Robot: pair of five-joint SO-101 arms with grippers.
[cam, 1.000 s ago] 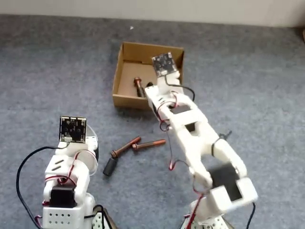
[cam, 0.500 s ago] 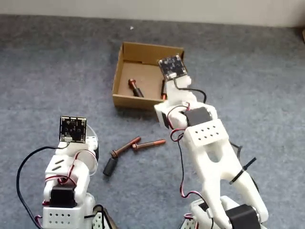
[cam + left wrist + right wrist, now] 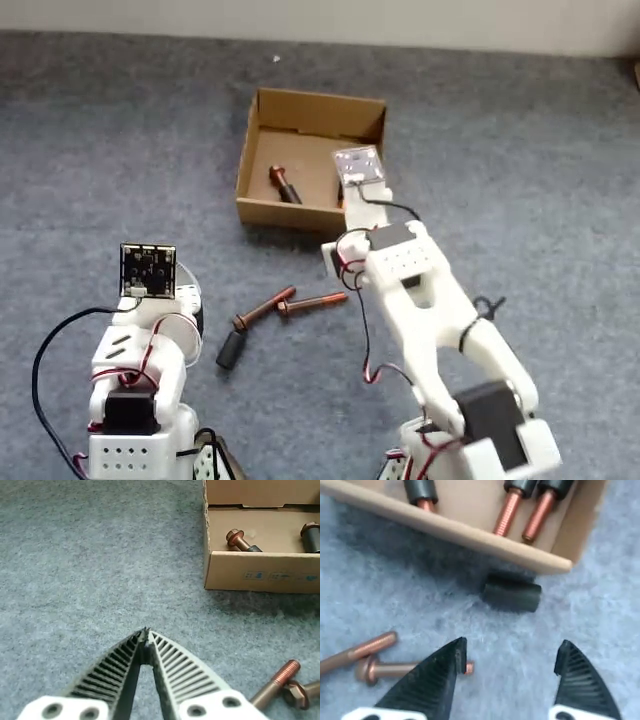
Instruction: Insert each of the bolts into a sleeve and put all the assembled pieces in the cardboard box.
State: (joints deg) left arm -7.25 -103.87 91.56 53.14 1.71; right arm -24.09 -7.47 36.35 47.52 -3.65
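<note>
Posture first: my right arm [image 3: 430, 310] is stretched out low from its base, with the wrist above the near wall of the cardboard box [image 3: 262, 100]. The right tool [image 3: 512, 645] hangs just outside that wall, its ribbed black jaws spread wide with nothing between them. My left arm [image 3: 140, 350] sits folded upright, well back from the box. The left tool [image 3: 146, 632] has its tips pressed together and is empty.

A loose sleeve [image 3: 512, 594] lies on its side just outside the box's near wall, with its long axis along the wall. Farther from the box lies one bare bolt [image 3: 265, 307], and a second bolt [image 3: 312, 300] has its flanged head just beside the first one's shank. Only the second points roughly along the box's near wall. Beyond them from the box lies another sleeve [image 3: 232, 350].

Inside the box, the assembled pieces [image 3: 509, 515] point their threaded ends at the near wall.

The bolts are copper-coloured and the sleeves are matte black tubes. The box is plain brown card with an open top, and the surface under it [image 3: 120, 150] is covered in grey felt-like fabric.
</note>
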